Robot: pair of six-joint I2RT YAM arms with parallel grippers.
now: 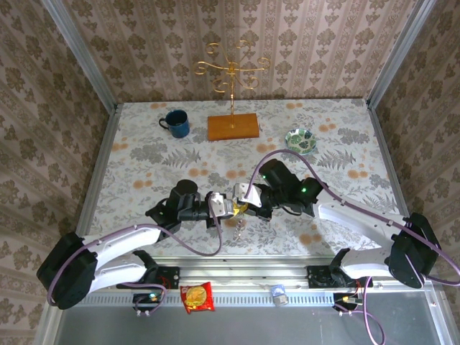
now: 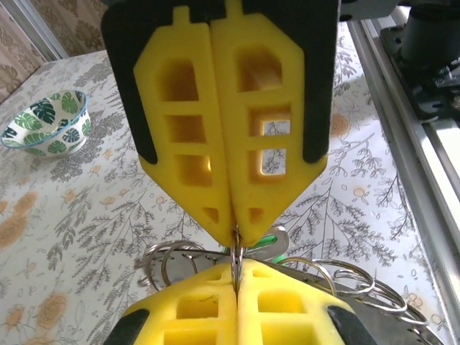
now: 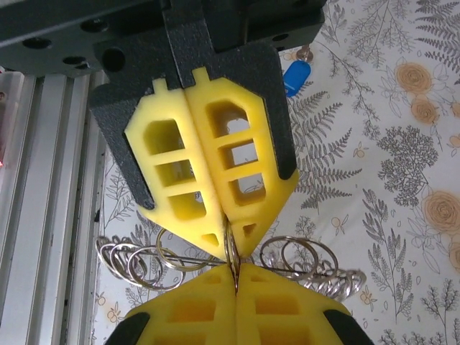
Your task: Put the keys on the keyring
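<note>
Left gripper (image 2: pixel 236 272) and right gripper (image 3: pixel 236 277) both pinching keyring (image 3: pixel 230 246) | tips facing, keyring between them

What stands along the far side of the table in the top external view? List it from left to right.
blue mug → orange wooden block carrying the gold hook stand → green patterned bowl

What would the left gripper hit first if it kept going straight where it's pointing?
The right gripper. Its yellow fingertips sit tip to tip with the left gripper, both shut on one split ring between them, so there looks to be no free path ahead.
</note>
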